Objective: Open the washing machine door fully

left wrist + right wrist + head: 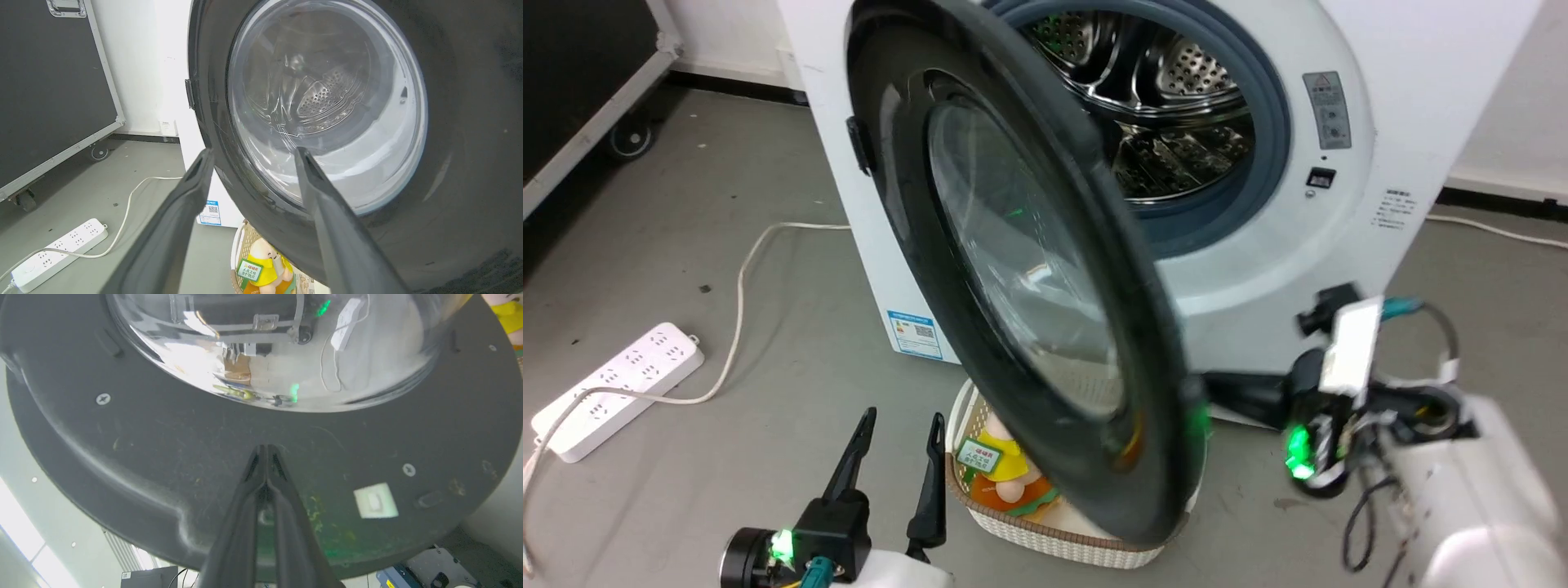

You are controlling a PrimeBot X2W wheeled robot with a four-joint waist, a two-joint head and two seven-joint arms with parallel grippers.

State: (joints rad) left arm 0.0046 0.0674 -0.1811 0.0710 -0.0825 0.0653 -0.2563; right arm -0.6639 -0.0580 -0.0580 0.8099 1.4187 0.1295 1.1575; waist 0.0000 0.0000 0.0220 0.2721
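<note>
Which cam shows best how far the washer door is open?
Head view: the washing machine door stands swung partway out, the drum exposed behind it. Left wrist view gives its outer face and glass close up. Right wrist view gives its inner face, with the right gripper, jaws shut, pointing at it.
</note>
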